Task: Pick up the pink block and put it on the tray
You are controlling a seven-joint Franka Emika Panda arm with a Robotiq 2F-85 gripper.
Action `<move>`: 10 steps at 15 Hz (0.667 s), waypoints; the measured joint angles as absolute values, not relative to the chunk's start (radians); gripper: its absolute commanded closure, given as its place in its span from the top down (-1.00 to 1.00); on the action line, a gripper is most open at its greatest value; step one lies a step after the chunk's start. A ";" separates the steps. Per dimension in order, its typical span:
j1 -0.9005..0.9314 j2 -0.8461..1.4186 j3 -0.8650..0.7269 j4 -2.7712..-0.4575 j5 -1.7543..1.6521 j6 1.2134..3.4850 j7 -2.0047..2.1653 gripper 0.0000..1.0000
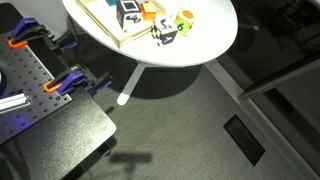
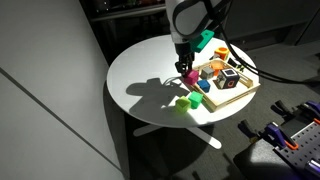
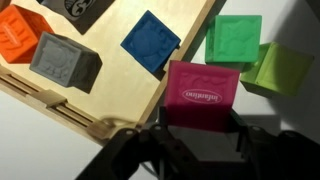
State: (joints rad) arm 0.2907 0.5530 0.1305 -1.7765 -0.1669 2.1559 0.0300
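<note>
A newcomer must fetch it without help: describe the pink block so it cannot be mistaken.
On the white round table, find the light wooden tray. At its edge, right in front of the gripper in the wrist view, is the pink block. It is the only magenta cube: its neighbours are a green cube and a lime cube on the table, and a blue cube on the tray.

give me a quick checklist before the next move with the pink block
1. pink block between the jaws: ok
2. jaws shut on it: looks so, ok
3. block lifted off the table: cannot tell
4. block over the tray: not ok, mostly outside its rim
5. bare wood to land on, between blue cube and gray cube: ok
</note>
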 measured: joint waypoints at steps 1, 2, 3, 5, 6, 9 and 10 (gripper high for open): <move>0.282 0.539 0.130 -1.801 -0.167 2.164 0.030 -0.35; 0.272 0.524 0.130 -1.827 -0.167 2.177 0.031 -0.35; 0.261 0.508 0.129 -1.854 -0.167 2.192 0.031 -0.35; 0.240 0.477 0.122 -1.910 -0.167 2.232 0.034 -0.35; 0.229 0.462 0.118 -1.938 -0.167 2.255 0.035 -0.35; 0.199 0.425 0.101 -2.010 -0.167 2.321 0.037 -0.35; 0.191 0.415 0.096 -2.031 -0.167 2.341 0.037 -0.35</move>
